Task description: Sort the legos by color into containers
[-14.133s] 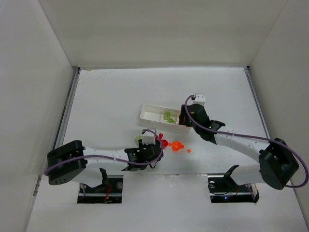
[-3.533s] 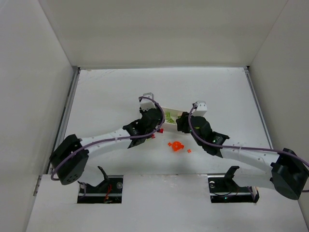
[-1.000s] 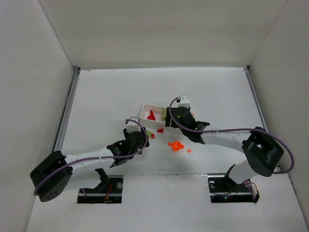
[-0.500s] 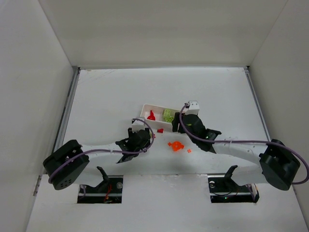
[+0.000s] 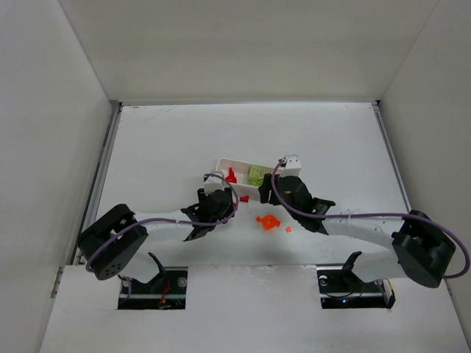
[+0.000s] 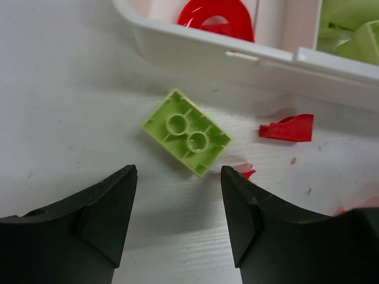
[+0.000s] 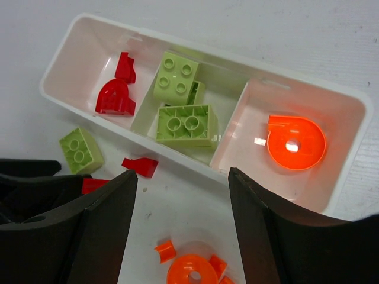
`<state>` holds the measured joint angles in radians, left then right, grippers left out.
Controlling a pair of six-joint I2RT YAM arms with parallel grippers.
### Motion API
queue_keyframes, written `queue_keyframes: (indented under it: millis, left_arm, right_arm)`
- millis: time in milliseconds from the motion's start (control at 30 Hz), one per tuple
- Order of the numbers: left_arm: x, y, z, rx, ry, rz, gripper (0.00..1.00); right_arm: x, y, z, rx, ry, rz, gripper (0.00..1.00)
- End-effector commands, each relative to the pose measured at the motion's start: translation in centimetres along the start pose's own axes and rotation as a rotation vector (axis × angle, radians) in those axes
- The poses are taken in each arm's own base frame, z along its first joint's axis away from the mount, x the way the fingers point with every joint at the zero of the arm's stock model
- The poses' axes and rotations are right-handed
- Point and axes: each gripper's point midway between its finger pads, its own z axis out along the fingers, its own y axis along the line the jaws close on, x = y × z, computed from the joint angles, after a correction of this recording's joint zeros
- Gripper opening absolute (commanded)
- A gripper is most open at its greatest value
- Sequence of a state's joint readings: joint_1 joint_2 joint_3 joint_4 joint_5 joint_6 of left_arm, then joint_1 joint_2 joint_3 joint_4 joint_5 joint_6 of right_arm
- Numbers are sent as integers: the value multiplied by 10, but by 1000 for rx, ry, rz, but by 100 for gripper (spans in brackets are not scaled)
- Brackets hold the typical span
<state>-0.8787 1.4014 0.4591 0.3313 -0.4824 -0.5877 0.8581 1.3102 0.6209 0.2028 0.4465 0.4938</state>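
Note:
The white tray [image 7: 349,94] has three compartments: red pieces [image 7: 115,94] in the left, lime green bricks [image 7: 186,124] in the middle, an orange ring [image 7: 295,142] in the right. On the table in front of it lie a lime green brick [image 6: 186,132], a red piece [image 6: 287,128], a second red bit [image 6: 246,173] and an orange cluster [image 7: 192,269]. My left gripper [image 6: 177,173] is open and empty, low over the table, just short of the green brick. My right gripper [image 7: 182,174] is open and empty above the tray's near edge and the orange cluster.
The tray [image 5: 221,163] sits mid-table; my right wrist [image 5: 283,187] covers its right end. The two arms converge there, left gripper [image 5: 215,204] close to the right one. A tiny orange bit [image 5: 288,229] lies right of the cluster. Walls enclose the table.
My left gripper drew back from the tray, then moved a little toward the green brick. My right gripper shifted from over the tray's middle to its right end. Both stay open.

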Motion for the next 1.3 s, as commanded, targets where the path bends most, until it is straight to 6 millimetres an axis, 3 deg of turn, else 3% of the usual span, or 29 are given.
queue_keyframes:
  millis: [0,167,400,567,733,867,1000,1133,1267]
  left_arm:
    - [-14,-27,6,67,-21,-33,57]
    - [-18,-32,12,52,-30,-44,57]
    - [-29,-14,21,-79,-70,-75,57]
    - [-28,-16,29,-100,-69,-81,58]
    - [-23,-16,32,-111,-62,-55,39]
    - [-21,-12,21,-107,-55,-38,28]
    - [-23,-5,-2,-97,-60,-39,23]
    - [-48,-17,-33,-24,-112,-71,22]
    - [-87,-54,-49,91,-158,-99,22]
  right_arm:
    - [-11,11,-3,-49,-46,35,69]
    - [-8,13,-1,-56,-37,34,69]
    - [-3,14,-2,-69,-31,31,69]
    - [0,15,-1,-75,-24,36,69]
    - [1,16,-1,-78,-21,35,69]
    - [-1,15,-3,-81,-29,41,69]
    - [-10,10,-10,-78,-61,63,69]
    - [-24,-5,-16,-46,-120,120,69]
    - [-36,-27,-22,4,-176,176,69]
